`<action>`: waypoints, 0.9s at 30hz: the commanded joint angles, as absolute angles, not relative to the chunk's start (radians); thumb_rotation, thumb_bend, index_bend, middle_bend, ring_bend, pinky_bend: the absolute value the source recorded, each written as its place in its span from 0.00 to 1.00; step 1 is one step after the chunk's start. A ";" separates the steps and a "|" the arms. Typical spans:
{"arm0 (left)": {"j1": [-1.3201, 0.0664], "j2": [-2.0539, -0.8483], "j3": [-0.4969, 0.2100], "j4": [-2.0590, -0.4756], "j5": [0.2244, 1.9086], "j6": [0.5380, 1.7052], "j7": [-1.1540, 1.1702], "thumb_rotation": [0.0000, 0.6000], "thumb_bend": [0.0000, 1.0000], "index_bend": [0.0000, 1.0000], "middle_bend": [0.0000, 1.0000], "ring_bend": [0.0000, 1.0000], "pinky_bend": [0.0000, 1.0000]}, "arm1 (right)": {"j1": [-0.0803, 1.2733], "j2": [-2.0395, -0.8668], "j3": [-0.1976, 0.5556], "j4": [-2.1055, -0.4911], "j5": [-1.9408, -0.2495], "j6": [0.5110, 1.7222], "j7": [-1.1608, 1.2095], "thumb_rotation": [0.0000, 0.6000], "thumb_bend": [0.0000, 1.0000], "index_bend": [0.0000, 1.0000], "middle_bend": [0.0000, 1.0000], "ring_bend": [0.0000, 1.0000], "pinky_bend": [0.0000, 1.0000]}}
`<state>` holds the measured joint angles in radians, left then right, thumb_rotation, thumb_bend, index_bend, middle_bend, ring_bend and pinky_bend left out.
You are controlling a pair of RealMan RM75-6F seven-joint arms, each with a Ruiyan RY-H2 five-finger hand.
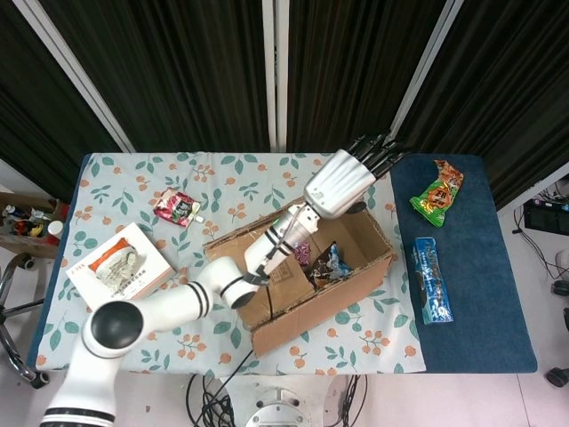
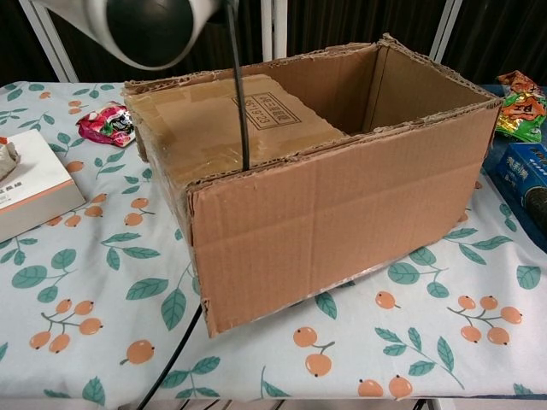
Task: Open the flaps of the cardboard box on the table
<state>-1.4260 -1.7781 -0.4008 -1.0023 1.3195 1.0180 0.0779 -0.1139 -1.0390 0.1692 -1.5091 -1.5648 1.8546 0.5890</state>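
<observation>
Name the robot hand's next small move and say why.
Probably bring the left robot hand, hovering empty above the brown cardboard box's far wall, to the free edge of the labelled flap and lift it: that flap lies flat over one half, while the other half is open.

Dark pleated curtains (image 1: 178, 71) with white poles (image 1: 276, 71) hang behind the table (image 1: 462, 320).

Cardboard box (image 2: 342, 205) on leaf-print tablecloth (image 2: 102, 290), one flap (image 2: 248, 124) folded inward, black cable (image 2: 238, 94) across it.
</observation>
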 commanded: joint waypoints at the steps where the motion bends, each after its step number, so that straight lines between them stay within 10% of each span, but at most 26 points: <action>1: -1.259 -1.518 -0.311 -1.334 1.338 0.960 -0.066 0.95 0.09 0.12 0.12 0.02 0.16 | -0.110 -1.041 0.165 -1.521 -1.569 1.847 0.571 1.00 0.18 0.00 0.00 0.00 0.00; 9: -1.210 -1.380 -0.207 -1.455 1.495 0.873 -0.349 1.00 0.09 0.23 0.18 0.02 0.16 | -0.095 -1.052 0.154 -1.540 -1.582 1.825 0.529 1.00 0.18 0.00 0.00 0.00 0.00; 21: -1.235 -1.425 -0.078 -1.359 1.657 0.827 -0.448 0.61 0.10 0.32 0.25 0.02 0.15 | -0.077 -1.058 0.145 -1.547 -1.568 1.778 0.507 1.00 0.18 0.00 0.00 0.00 0.00; 27: -1.260 -1.447 -0.065 -1.322 1.672 0.798 -0.458 0.58 0.10 0.32 0.26 0.02 0.15 | -0.071 -1.065 0.150 -1.530 -1.554 1.768 0.516 1.00 0.18 0.00 0.00 0.00 0.00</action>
<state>-1.2568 -1.4456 -0.0674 -1.3244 1.6709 0.8018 -0.4553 -0.0717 -1.0648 0.1495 -1.5312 -1.5547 1.7691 0.5147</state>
